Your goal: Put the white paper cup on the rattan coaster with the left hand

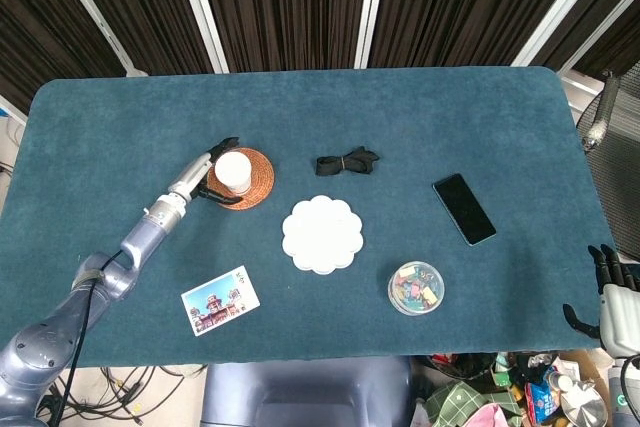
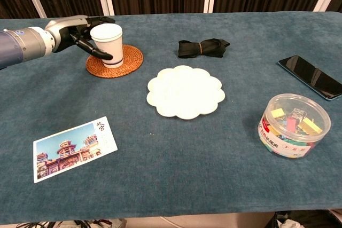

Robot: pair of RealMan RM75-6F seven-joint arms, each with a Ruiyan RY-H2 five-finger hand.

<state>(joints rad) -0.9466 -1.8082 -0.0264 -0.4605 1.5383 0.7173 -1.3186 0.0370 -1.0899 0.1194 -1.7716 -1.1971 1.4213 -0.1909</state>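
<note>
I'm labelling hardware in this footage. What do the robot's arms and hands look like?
The left arm is smooth silver-grey metal with a lighter, near-white wrist section; the left hand has dark, black fingers. A black cable runs along the arm near its base in the head view. Of the right side, only the right hand shows, black-fingered on a pale wrist.

Even, bright overhead light, soft faint shadows, both views sharp throughout.

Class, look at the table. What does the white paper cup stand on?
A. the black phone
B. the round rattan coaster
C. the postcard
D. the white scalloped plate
B: the cup stands upright on the rattan coaster, with the left hand and its fingers beside it.
</note>
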